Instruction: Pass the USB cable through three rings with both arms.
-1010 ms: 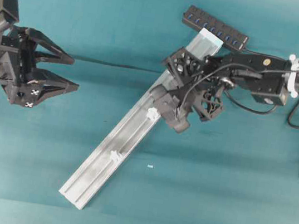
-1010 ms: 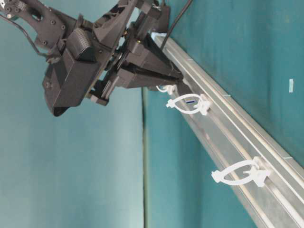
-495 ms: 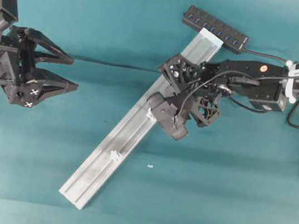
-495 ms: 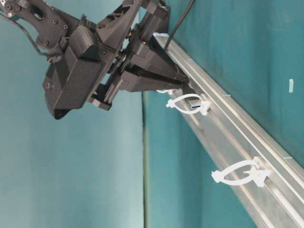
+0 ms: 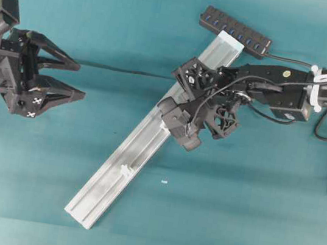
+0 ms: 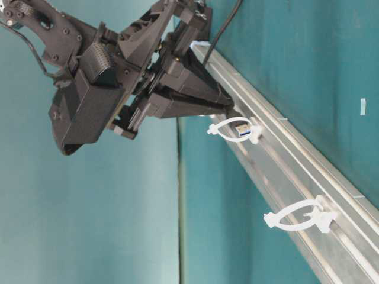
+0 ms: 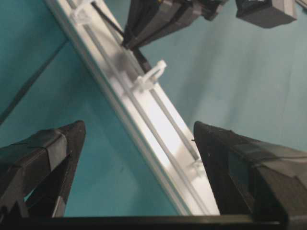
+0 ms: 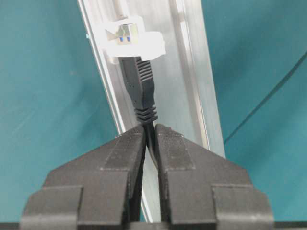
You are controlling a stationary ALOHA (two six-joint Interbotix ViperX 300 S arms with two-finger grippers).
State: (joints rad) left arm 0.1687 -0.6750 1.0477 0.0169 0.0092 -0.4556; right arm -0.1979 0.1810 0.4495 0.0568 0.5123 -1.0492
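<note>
Threading on: your right gripper (image 8: 148, 132), clamped on the cable (image 8: 144, 103), now has its plug inside the middle ring (image 8: 132, 40); left gripper (image 5: 65, 77) gapes idle.

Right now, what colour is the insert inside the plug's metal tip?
Blue, inside the USB cable plug's silver tip; clearest in the right wrist view.

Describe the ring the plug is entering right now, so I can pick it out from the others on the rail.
Find the long silver rail lying diagonally across the teal table. The ring is the whitish clip just ahead of the right claw, which pinches the USB cable. Unlike the empty ring further down, it has the metal plug tip inside its loop.
</note>
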